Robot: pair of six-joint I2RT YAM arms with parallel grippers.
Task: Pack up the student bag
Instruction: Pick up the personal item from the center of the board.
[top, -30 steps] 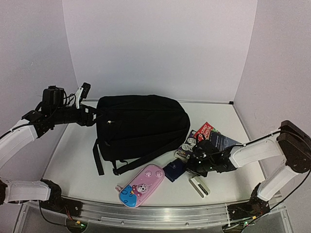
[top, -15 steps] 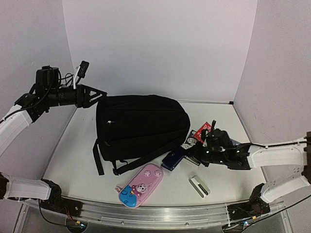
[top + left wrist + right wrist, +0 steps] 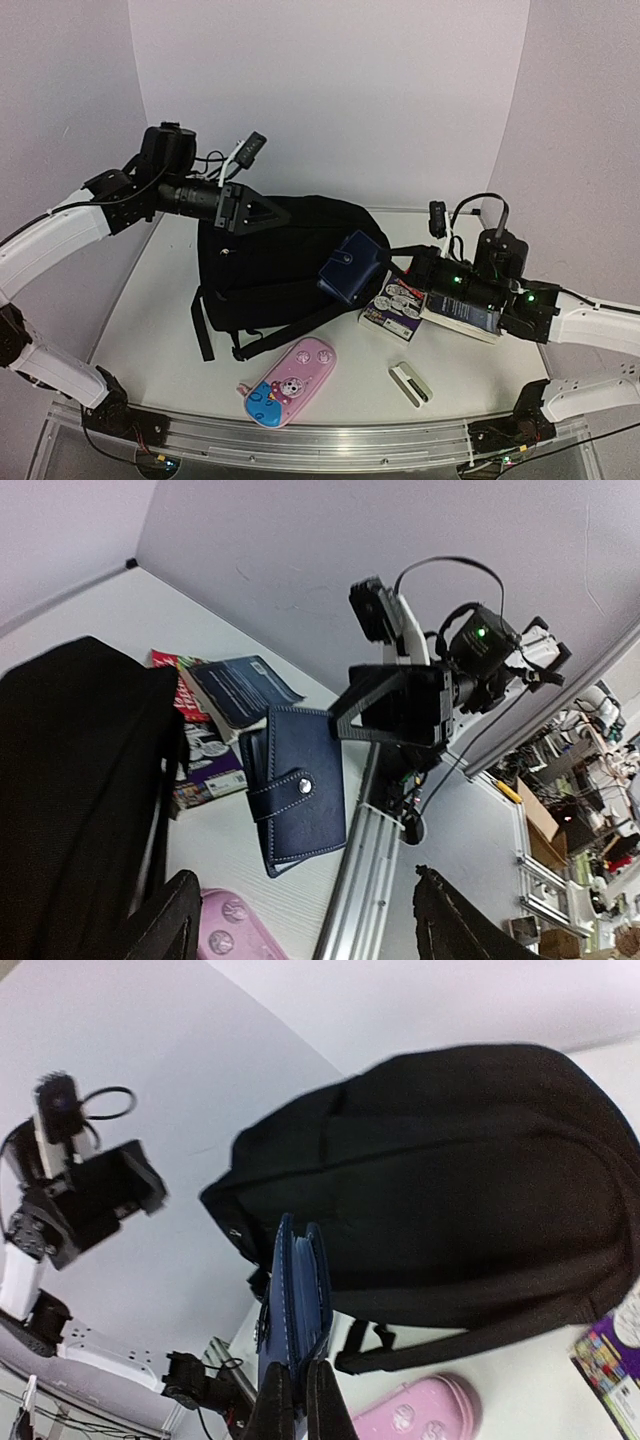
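Lying on the white counter (image 3: 150,320), long axis approx left-right, the big black soft fabric backpack (image 3: 280,260) sits under the right jaws, clamped on a small navy snap wallet (image 3: 352,266) over its right end, w/ left jaws spread wide, empty, nearer its far-left corner.

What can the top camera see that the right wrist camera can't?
Only the top view shows the small white gadget lying flat. Only the right wrist view shows the navy wallet edge-on, pinched between its own fingers. Both show the black backpack, that wallet and the pink pencil case.
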